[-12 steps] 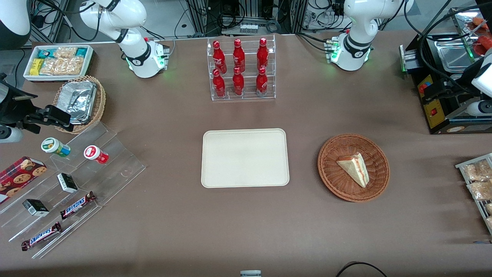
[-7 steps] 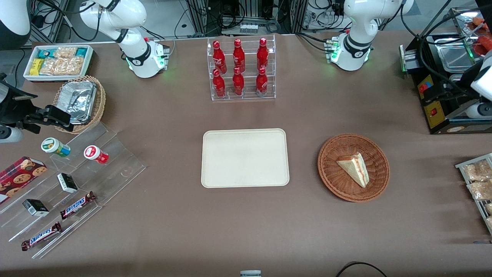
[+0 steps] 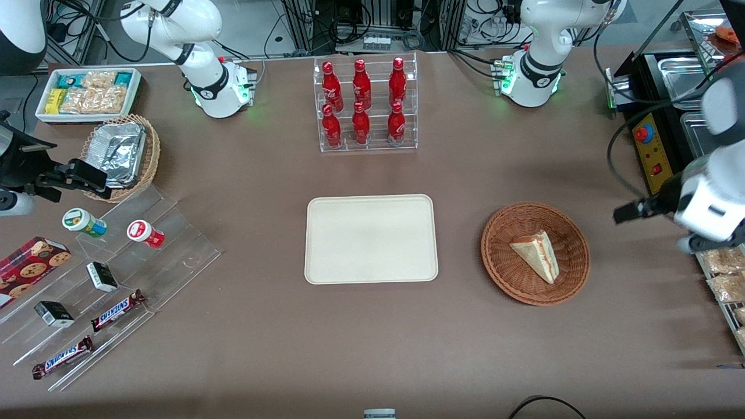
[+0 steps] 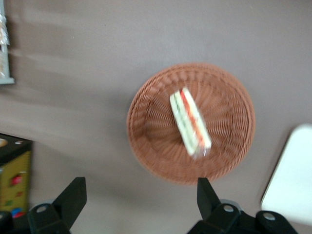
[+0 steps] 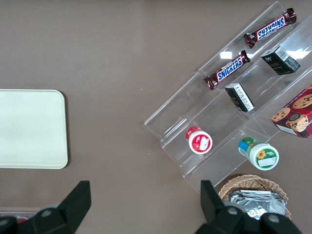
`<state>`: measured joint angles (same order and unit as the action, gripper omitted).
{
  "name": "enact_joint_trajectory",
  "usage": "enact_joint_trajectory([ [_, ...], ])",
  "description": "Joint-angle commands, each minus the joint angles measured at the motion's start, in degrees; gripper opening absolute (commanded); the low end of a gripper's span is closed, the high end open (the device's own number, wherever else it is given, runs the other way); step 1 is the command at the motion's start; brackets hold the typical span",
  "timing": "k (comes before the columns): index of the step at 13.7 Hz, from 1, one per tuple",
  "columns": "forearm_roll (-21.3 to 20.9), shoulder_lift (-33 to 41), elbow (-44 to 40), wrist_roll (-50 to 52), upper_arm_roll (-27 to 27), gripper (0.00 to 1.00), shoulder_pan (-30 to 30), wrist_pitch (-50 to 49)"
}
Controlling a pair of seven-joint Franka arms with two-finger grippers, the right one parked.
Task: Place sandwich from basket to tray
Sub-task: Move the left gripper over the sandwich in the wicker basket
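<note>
The sandwich (image 3: 536,254), a pale wedge with red and green filling edges, lies in the round reddish-brown basket (image 3: 505,273) toward the working arm's end of the table. The cream tray (image 3: 371,238) sits bare at the table's middle, beside the basket. My left gripper (image 3: 635,210) hangs high above the table, beside the basket on the side away from the tray. In the left wrist view its fingers (image 4: 73,195) stand wide open around nothing, the gripper (image 4: 139,195) off the rim of the basket (image 4: 151,131); the sandwich (image 4: 190,122) and a corner of the tray (image 4: 292,175) show.
A black machine (image 3: 655,151) with steel pans stands close to the arm. A rack of snack packets (image 3: 724,279) lies under the wrist. A clear rack of red bottles (image 3: 365,105) stands farther from the camera than the tray. Acrylic display steps (image 3: 116,279) lie toward the parked arm's end.
The left arm has swung away from the black machine, nearer the front camera and toward the basket. Sandwich, basket and tray have not moved.
</note>
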<state>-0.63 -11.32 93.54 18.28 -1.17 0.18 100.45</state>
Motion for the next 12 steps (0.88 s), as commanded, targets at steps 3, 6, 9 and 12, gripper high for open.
enact_joint_trajectory([
  [3,-0.16,0.08,12.96,22.72,0.29,1.00,-4.82,16.23],
  [6,-0.77,-1.77,17.37,30.66,0.38,1.00,-8.17,22.32],
  [9,-3.76,-1.33,21.76,35.06,0.65,1.00,-9.50,26.00],
  [12,-4.11,-1.34,25.97,36.13,0.65,1.00,-9.58,30.58],
])
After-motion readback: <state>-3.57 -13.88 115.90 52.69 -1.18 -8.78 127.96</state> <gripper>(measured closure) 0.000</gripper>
